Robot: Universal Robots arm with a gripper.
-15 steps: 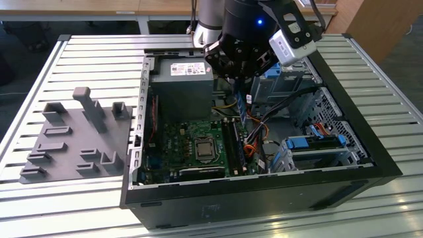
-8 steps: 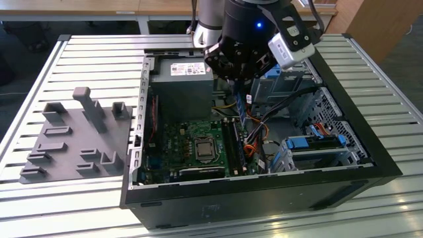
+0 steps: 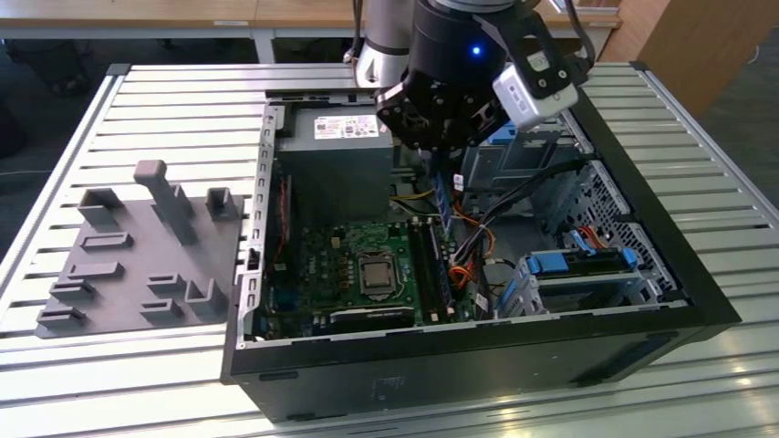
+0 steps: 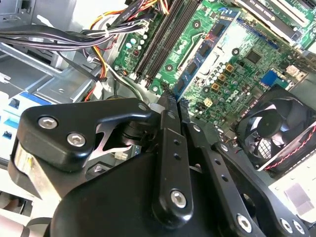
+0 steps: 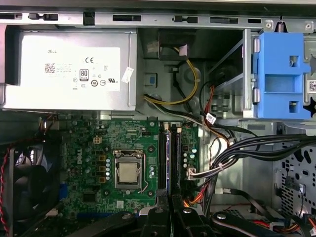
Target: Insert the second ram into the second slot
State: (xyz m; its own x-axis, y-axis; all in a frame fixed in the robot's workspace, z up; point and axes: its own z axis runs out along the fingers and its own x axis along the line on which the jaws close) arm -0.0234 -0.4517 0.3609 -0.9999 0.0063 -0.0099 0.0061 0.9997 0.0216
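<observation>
Second ram (image 5: pixel 169 163): thin flat blue PCB

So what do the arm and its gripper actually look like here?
The arm is silver-grey, with a black wrist housing that carries a small blue light. A silver-white camera box is mounted on its side. The gripper is matte black, with rounded linkage bars joined by silver screw heads and tapering to two narrow fingers.

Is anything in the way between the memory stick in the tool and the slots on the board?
Nothing visible does. The tool holds the memory stick above the slots; the cables lie beside them, not across.
</observation>
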